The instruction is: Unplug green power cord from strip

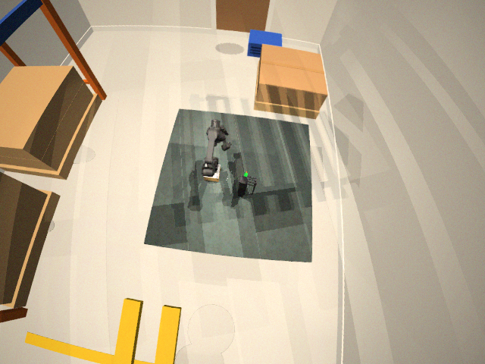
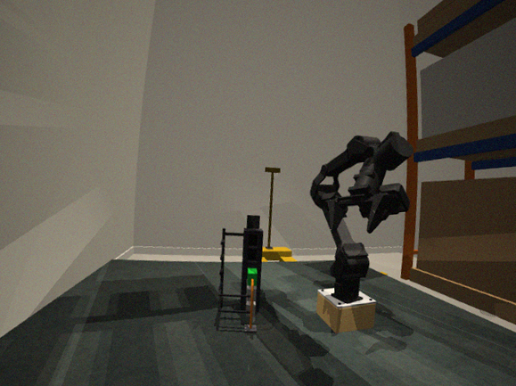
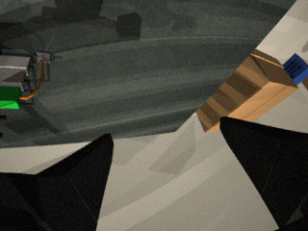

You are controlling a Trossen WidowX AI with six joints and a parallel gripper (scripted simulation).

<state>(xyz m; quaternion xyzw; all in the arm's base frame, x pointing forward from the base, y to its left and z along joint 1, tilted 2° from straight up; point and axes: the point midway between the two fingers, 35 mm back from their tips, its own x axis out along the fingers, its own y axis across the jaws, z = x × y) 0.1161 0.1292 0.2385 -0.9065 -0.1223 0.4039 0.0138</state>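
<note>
Nothing is done yet, by the look of it: the green plug [image 2: 252, 270] sits in the upright power strip [image 2: 253, 256], at nine o'clock from the arm. The claw [image 2: 385, 207] hangs wide open, empty, well apart from it; reaching, pulling and releasing remain.

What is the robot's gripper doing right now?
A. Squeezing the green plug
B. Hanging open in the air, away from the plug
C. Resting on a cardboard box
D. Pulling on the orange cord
B: the gripper hangs open with nothing between its fingers, well away from the green plug on the strip.
</note>
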